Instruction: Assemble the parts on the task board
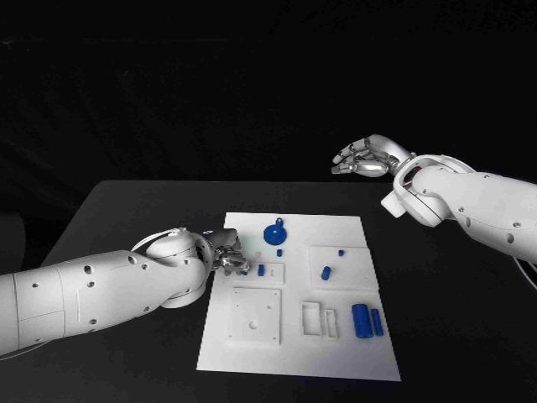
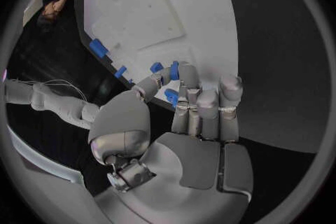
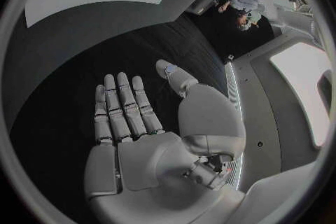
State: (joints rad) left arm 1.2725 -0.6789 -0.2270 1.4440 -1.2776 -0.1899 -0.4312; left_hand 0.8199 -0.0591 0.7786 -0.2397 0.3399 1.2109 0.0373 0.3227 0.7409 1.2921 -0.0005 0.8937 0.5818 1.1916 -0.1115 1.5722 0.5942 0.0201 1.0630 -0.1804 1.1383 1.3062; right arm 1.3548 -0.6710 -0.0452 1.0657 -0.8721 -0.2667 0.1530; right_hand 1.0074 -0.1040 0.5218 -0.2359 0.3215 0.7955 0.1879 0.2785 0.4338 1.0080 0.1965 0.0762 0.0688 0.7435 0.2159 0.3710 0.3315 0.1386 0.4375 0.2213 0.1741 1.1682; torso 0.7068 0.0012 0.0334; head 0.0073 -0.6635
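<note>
Assembly is judged barely begun: a small blue part [image 2: 171, 71] is pinched by the left robot hand [image 1: 229, 252] at the task board's [image 1: 341, 353] left edge, other blue parts [image 1: 367, 321] lie loose, and the right robot hand [image 1: 367, 157] is held open, empty, above the surface [image 1: 123, 210].

Head view: you look down from above onto the black table [image 1: 136, 210], with the task board [image 1: 341, 353] central
Left wrist view: you sit close behind the left hand [image 2: 189, 123], facing the board's edge
Right wrist view: you sit behind the right hand [image 3: 140, 140], higher off the table
Shared: all three take in the board
</note>
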